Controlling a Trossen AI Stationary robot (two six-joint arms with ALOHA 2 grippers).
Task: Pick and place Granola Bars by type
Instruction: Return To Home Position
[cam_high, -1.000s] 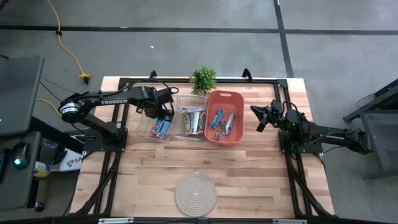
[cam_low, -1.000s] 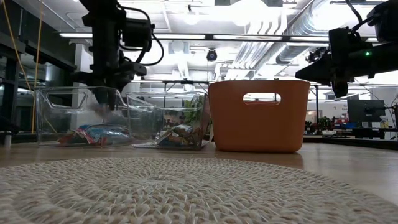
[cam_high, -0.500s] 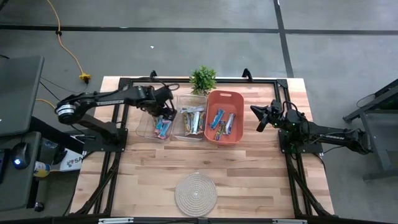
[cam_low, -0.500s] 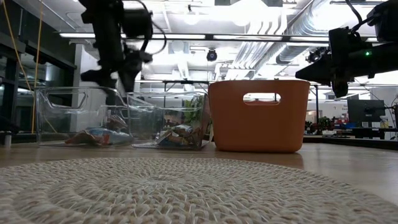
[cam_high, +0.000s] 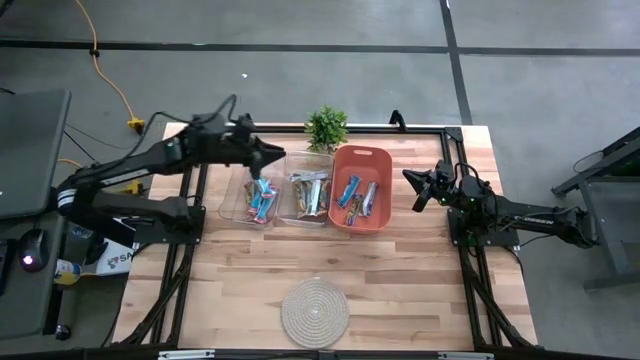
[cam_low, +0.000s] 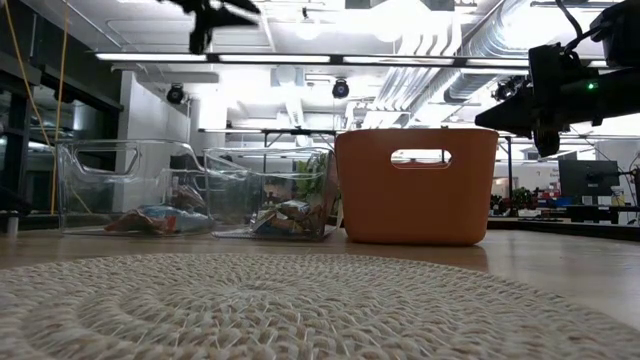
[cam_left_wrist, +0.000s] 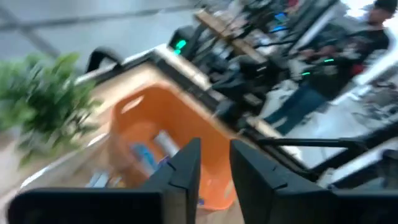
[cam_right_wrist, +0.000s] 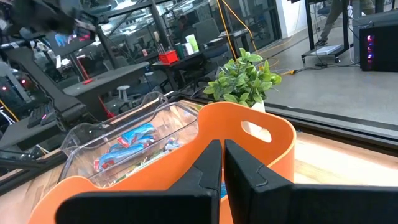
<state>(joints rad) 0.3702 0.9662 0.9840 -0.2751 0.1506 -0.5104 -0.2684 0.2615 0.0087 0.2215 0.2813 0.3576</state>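
The Granola Bars lie in three containers in a row at the table's far middle. Blue ones (cam_high: 260, 200) are in the left clear bin (cam_high: 236, 205). Silver and brown ones (cam_high: 310, 192) are in the middle clear bin (cam_high: 296, 216). A mix (cam_high: 358, 198) is in the orange basket (cam_high: 372, 158). My left gripper (cam_high: 281, 157) hangs high above the left bin's far right corner, nearly level and pointing toward the basket. It is open (cam_left_wrist: 214, 149) with nothing between its fingers. My right gripper (cam_high: 412, 190) waits shut (cam_right_wrist: 222, 146) to the right of the basket.
A small potted plant (cam_high: 326, 127) stands just behind the bins. A round woven mat (cam_high: 315, 310) lies near the table's front edge. Black frame rails (cam_high: 200, 200) run along the table's sides. A person (cam_left_wrist: 323, 74) stands in the room beyond.
My left gripper has risen out of the left clear bin to well above it. It has tipped from pointing down to nearly level, facing the orange basket. The blue bars have stayed in the bin.
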